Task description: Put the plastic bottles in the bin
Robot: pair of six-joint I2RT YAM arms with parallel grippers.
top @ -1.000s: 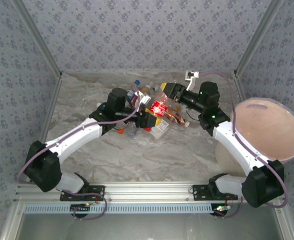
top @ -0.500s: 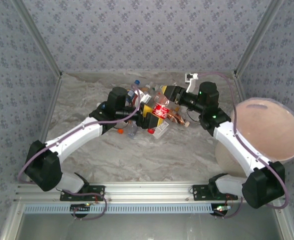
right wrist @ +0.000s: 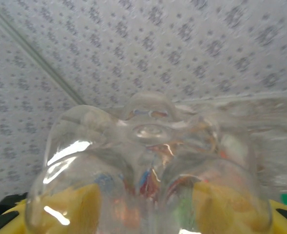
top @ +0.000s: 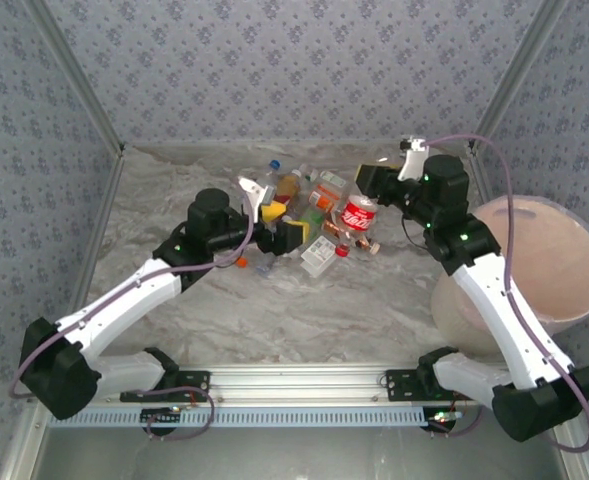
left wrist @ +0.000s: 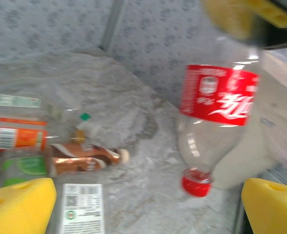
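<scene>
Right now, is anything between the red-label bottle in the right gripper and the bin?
Nothing visible does. The red-label bottle hangs cap-down from the right gripper, and only that arm's own links lie between it and the bin.

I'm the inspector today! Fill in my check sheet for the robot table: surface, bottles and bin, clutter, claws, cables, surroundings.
Surface: marbled grey table.
Job's things: plastic bottles lie in a pile at the far middle. One red-label bottle is held off the table, cap down. The bin stands at the right, with no bottle seen inside.
Clutter: nothing seen.
Claws: left claw is open by the pile and holds nothing. Right claw is shut on the red-label bottle's base.
Cables: a purple cable runs along each arm.
Surroundings: patterned walls on three sides, and a metal rail at the near edge.
</scene>
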